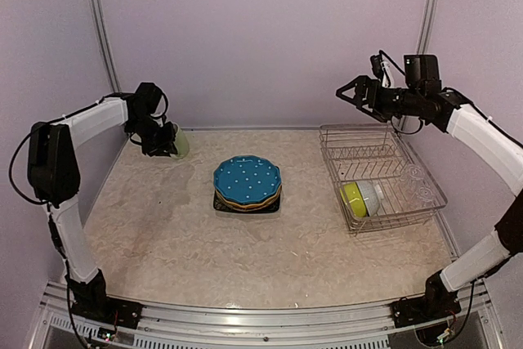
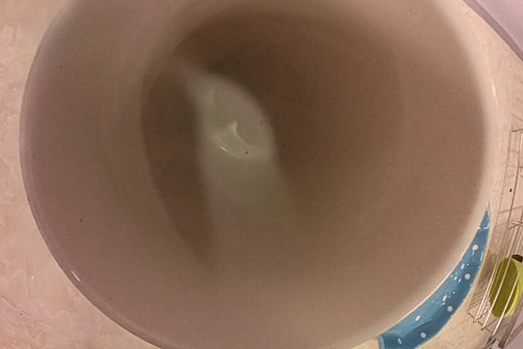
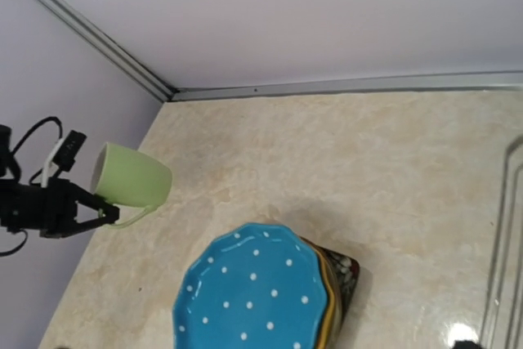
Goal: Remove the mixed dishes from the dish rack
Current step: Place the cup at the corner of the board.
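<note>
My left gripper (image 1: 163,141) is shut on the pale green mug (image 1: 178,145) near the table's back left corner. The mug lies sideways with its mouth toward the wrist. Its pale inside (image 2: 245,145) fills the left wrist view and hides the fingers. From the right wrist view, the mug (image 3: 132,176) shows with its handle underneath. A blue white-dotted plate (image 1: 248,179) tops a stack in mid-table, with a black square plate (image 3: 345,274) at the bottom. The dish rack (image 1: 409,153) at the right holds a lime bowl (image 1: 353,199), a white bowl (image 1: 372,195) and clear glasses (image 1: 418,188). My right gripper (image 1: 350,93) hangs open above the rack's far left corner.
Purple walls close in the back and both sides, with the mug close to the left one. The rack's wire edge (image 3: 500,234) shows at the right of the right wrist view. Beige tabletop (image 1: 163,226) lies between the plate stack and the arm bases.
</note>
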`<action>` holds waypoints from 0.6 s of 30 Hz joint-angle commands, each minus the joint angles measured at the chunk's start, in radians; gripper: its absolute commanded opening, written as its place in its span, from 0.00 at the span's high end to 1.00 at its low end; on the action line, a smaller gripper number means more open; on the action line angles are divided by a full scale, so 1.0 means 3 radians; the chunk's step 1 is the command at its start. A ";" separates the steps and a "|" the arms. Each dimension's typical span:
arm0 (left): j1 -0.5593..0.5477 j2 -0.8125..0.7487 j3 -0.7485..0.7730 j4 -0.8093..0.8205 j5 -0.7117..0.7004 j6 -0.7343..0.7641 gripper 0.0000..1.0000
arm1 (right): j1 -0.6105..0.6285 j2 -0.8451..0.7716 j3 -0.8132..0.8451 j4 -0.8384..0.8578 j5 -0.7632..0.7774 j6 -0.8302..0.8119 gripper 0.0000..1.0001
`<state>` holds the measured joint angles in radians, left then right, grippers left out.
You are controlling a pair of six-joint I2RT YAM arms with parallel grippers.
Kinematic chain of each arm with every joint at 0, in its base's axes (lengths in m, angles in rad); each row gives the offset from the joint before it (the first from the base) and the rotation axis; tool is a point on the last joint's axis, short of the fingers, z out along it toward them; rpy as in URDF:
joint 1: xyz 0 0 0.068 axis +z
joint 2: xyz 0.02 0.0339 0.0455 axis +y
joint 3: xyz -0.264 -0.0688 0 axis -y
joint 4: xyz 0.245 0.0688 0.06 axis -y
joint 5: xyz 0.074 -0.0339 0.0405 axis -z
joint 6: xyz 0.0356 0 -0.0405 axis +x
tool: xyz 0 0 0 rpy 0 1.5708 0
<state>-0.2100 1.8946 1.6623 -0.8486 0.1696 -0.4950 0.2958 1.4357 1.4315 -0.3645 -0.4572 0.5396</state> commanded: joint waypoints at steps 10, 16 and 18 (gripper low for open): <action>-0.0081 0.0617 0.0651 -0.0030 -0.0086 0.0233 1.00 | -0.0068 -0.0276 -0.0158 -0.0440 0.0337 -0.0143 0.01; -0.0191 0.0856 0.0823 -0.0145 -0.0146 0.0264 1.00 | -0.0076 -0.0310 -0.0153 -0.0527 0.0448 -0.0157 0.01; -0.0235 0.0902 0.0890 -0.0198 -0.0163 0.0272 1.00 | -0.0073 -0.0314 -0.0155 -0.0550 0.0456 -0.0158 0.01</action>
<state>-0.2520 2.1487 1.8652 -0.8989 0.1417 -0.4397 0.2848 1.3666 1.3972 -0.4858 -0.3496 0.5083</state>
